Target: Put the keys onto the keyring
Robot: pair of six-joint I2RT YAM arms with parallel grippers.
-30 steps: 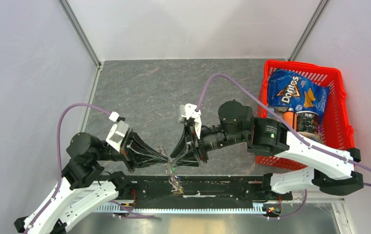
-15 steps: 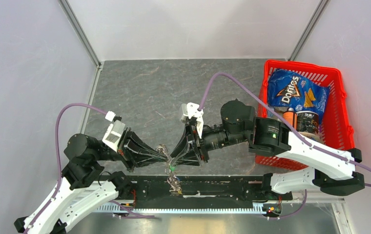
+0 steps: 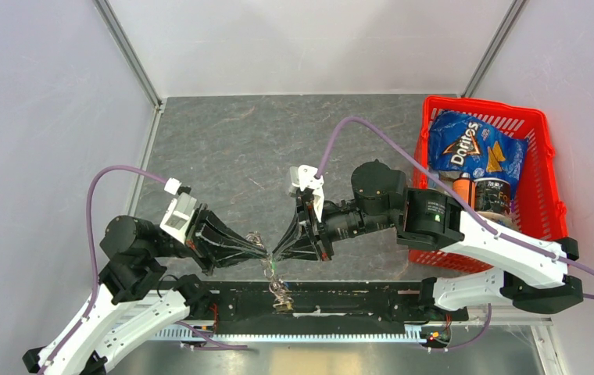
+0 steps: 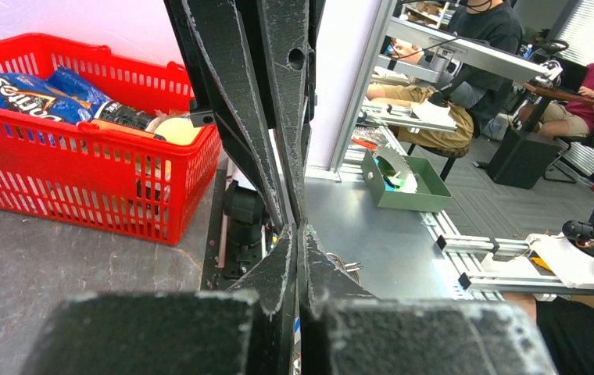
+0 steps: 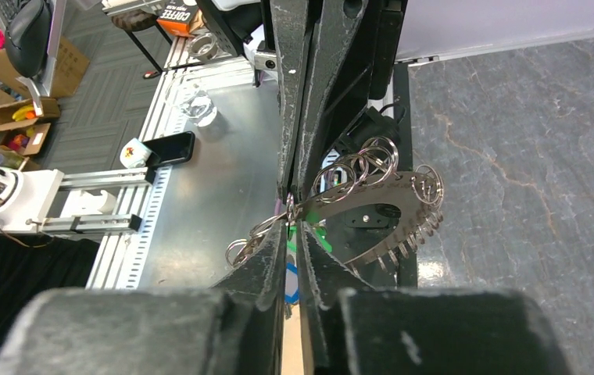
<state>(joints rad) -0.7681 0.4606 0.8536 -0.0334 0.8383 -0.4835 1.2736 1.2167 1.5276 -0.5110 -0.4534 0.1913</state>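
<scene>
One toothed keyring (image 5: pixel 417 205) hangs between two pincers. The left pincer (image 4: pixel 298 226) is pinched shut on its edge. The right pincer (image 5: pixel 294 221) is narrowed there too, its grip unclear. One green key (image 5: pixel 315 237) sits beside its tips.

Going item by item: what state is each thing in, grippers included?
Left gripper: jaws shut, at the keyring's edge.
Right gripper: jaws nearly closed; grip unclear.
Keyring: held up off the table, tilted.
Green key: hanging beneath the keyring; attachment unclear.
Basket: upright, loaded.
</scene>
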